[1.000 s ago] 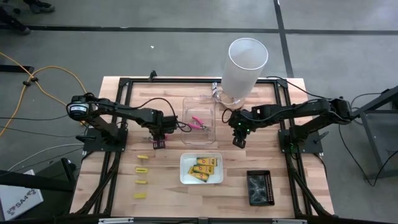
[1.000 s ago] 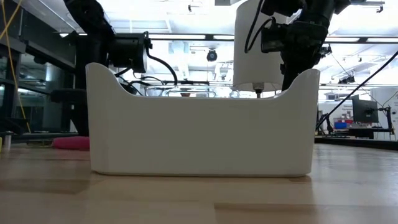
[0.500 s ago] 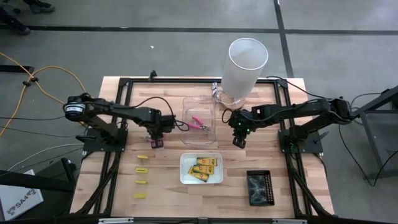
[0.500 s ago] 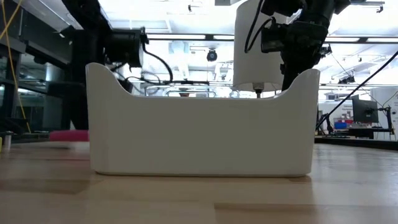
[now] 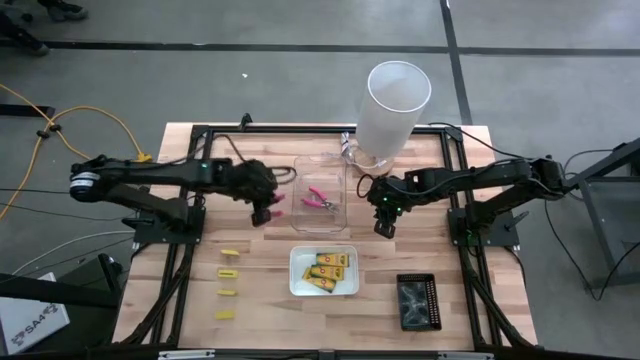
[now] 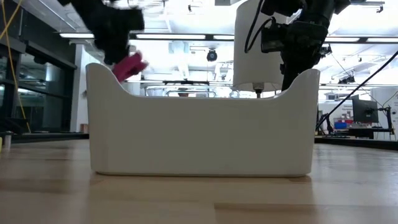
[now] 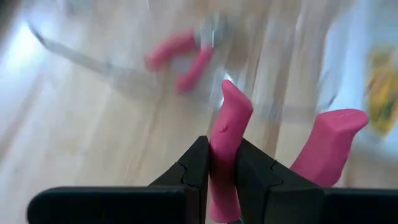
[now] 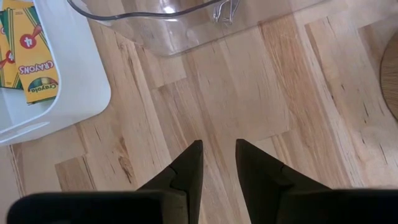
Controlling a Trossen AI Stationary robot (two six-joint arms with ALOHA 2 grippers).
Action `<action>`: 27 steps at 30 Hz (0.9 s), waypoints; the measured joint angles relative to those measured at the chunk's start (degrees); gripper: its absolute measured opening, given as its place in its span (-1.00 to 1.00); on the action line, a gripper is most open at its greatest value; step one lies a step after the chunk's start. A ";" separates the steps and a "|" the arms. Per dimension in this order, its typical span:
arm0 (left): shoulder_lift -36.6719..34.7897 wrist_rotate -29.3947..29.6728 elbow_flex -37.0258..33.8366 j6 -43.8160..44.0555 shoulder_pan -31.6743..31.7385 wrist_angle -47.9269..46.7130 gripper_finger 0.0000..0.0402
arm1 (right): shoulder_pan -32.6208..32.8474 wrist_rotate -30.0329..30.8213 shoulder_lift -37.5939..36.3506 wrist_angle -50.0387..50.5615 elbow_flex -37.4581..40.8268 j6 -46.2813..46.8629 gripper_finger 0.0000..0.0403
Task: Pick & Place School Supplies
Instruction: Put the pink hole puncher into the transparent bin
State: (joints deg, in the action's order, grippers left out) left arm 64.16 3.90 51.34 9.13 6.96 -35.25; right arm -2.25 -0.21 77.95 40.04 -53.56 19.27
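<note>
— What sits nearest the front edge of the worktop [image 5: 500, 150]?

— A black tray [image 5: 418, 301] by the front right corner, and four tiny yellow blocks [image 5: 229, 272] in a row toward the front left. Between them, the white tray [image 5: 296, 272] holds the crayon packets [image 5: 327, 270].

— And behind that?

— A clear tray [image 5: 322, 171] at the middle, with pink-handled pliers [image 5: 320, 199] lying in it. Just beside its left wall, the left gripper [image 7: 224, 167] hangs above the wood, fingers clenched on one handle of a second pink-handled pair [image 7: 229, 140].

— The other arm?

— The right gripper [image 8: 217, 163] hovers right of the clear tray, fingers parted, grasping nothing. A tall white cylinder [image 5: 393, 108] stands at the back edge.
</note>
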 joint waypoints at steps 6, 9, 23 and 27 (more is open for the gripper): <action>-2.39 3.71 2.72 0.97 0.55 10.81 -0.77 | 0.01 -0.02 0.00 -0.01 0.00 0.00 -0.57; -0.48 3.71 3.82 -0.63 0.55 16.09 -0.77 | 0.00 -0.02 0.00 -0.01 0.00 0.00 -0.57; 15.45 4.93 5.33 3.14 3.13 31.33 -0.77 | -0.01 -1.88 0.00 0.04 0.00 0.00 -0.57; 20.06 1.87 7.24 5.02 3.54 30.93 -0.77 | -0.02 -1.88 0.00 0.04 0.00 0.00 -0.57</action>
State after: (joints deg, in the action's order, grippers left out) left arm 84.23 5.77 58.57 14.14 10.50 -4.32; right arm -2.26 -2.09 77.95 40.07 -53.56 19.27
